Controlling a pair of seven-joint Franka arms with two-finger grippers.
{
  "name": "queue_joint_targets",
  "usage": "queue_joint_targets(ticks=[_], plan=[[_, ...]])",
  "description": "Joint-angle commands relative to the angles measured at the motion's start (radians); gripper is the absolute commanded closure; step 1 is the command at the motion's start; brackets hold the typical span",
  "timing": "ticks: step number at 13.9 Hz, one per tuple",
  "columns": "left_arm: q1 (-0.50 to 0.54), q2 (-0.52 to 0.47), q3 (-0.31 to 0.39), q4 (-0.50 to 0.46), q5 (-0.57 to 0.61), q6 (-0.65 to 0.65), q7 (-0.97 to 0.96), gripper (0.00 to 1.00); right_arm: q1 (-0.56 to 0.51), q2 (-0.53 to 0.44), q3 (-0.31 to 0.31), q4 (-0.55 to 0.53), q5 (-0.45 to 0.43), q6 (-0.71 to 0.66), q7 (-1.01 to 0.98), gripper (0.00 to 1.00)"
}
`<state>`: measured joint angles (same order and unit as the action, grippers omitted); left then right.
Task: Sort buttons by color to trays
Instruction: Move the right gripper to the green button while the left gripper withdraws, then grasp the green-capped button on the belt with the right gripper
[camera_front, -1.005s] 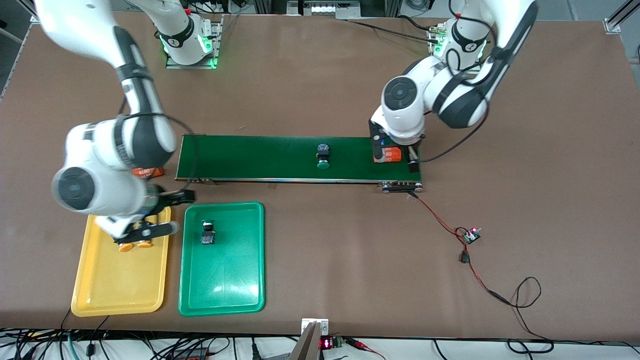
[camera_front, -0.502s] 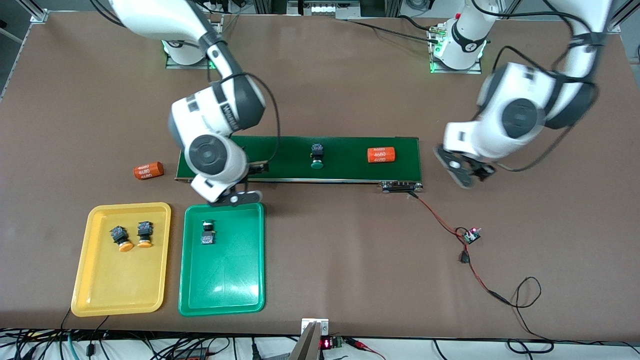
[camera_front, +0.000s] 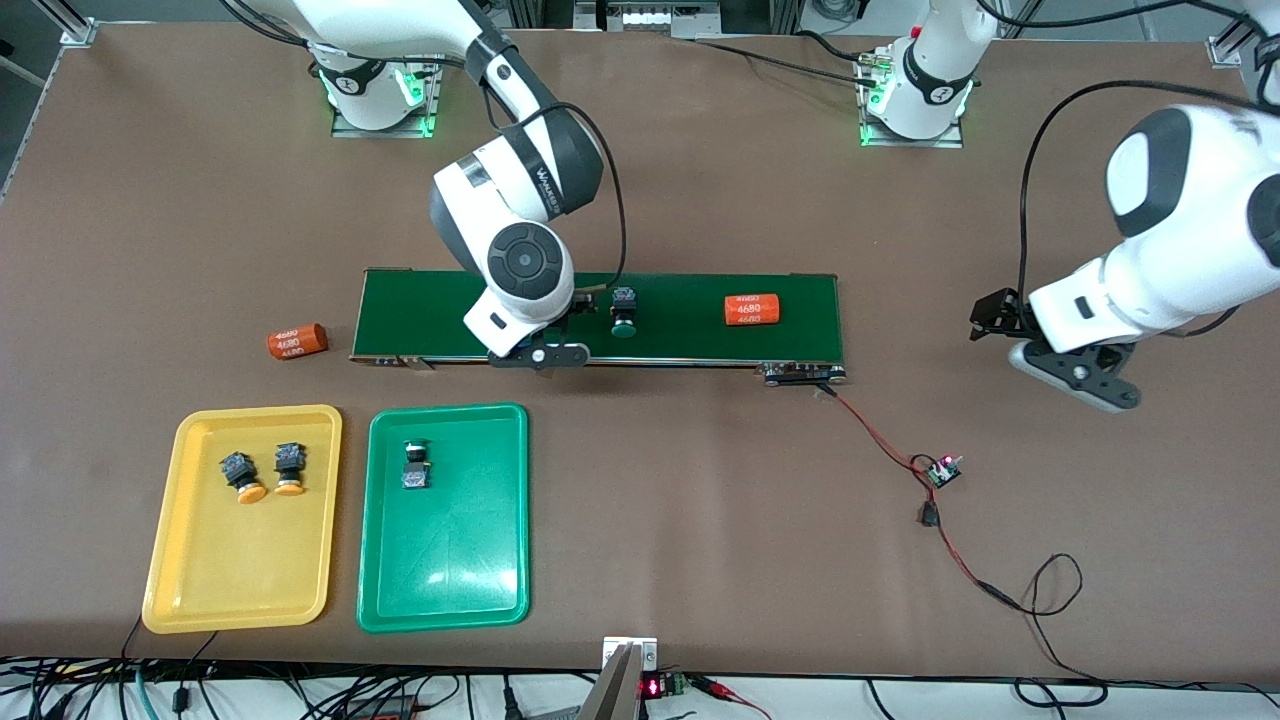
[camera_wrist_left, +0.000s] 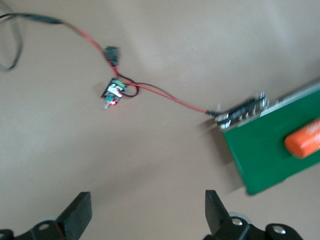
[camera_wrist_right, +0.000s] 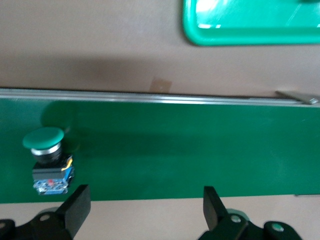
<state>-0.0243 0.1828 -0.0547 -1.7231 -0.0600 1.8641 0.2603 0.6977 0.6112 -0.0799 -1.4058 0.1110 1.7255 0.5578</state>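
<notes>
A green-capped button (camera_front: 624, 312) (camera_wrist_right: 47, 160) lies on the dark-green belt (camera_front: 680, 335). My right gripper (camera_front: 540, 352) (camera_wrist_right: 145, 200) hangs open and empty over the belt, beside that button toward the right arm's end. Two yellow-orange buttons (camera_front: 243, 473) (camera_front: 289, 468) lie side by side in the yellow tray (camera_front: 240, 570). One button (camera_front: 415, 465) rests in the green tray (camera_front: 450, 570) (camera_wrist_right: 250, 30); its cap colour does not show. My left gripper (camera_front: 1075, 378) (camera_wrist_left: 147, 205) is open and empty over bare table past the belt's end at the left arm's side.
An orange "4680" cylinder (camera_front: 752, 310) (camera_wrist_left: 303, 140) lies on the belt near the left arm's end. Another (camera_front: 297, 342) sits on the table off the belt's other end. A small circuit board (camera_front: 942, 471) (camera_wrist_left: 114, 92) on red-black wires lies nearer the front camera than the left gripper.
The right arm swung from the yellow tray to the belt beside the green button. The left arm drew away from the belt's cylinder. Button and cylinder drifted slightly toward the right arm's end.
</notes>
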Motion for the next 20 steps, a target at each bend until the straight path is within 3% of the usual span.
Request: queue_joint_targets(ticks=[1, 3, 6, 8, 11, 15, 18, 19, 20], plan=[[-0.048, -0.087, 0.053, 0.013, -0.012, -0.057, -0.272, 0.0, 0.037, -0.015, -0.009, -0.044, 0.03, 0.038, 0.046, 0.0], [-0.051, -0.138, 0.055, 0.02, -0.003, -0.123, -0.413, 0.0, 0.061, -0.015, -0.009, -0.067, 0.03, 0.08, 0.077, 0.0], [-0.071, -0.198, 0.042, 0.016, 0.136, -0.14, -0.432, 0.0, 0.086, -0.013, -0.009, -0.105, 0.03, 0.173, 0.117, 0.0], [-0.072, -0.197, 0.035, 0.005, 0.135, -0.138, -0.434, 0.0, 0.091, -0.002, -0.009, -0.136, 0.03, 0.242, 0.119, 0.0], [-0.055, -0.204, 0.052, 0.0, 0.016, -0.117, -0.418, 0.0, 0.095, 0.008, -0.009, -0.162, 0.032, 0.279, 0.119, 0.0], [-0.051, -0.197, 0.046, 0.016, 0.092, -0.135, -0.417, 0.0, 0.094, 0.025, -0.009, -0.174, 0.032, 0.321, 0.129, 0.03], [-0.054, -0.197, 0.036, 0.019, 0.094, -0.145, -0.426, 0.0, 0.083, 0.033, -0.008, -0.174, 0.05, 0.325, 0.134, 0.25], [-0.054, -0.197, 0.036, 0.022, 0.094, -0.145, -0.424, 0.0, 0.08, 0.032, -0.008, -0.174, 0.082, 0.319, 0.134, 0.41], [-0.054, -0.197, 0.036, 0.026, 0.094, -0.145, -0.426, 0.0, 0.082, 0.03, -0.009, -0.174, 0.09, 0.316, 0.136, 0.68]])
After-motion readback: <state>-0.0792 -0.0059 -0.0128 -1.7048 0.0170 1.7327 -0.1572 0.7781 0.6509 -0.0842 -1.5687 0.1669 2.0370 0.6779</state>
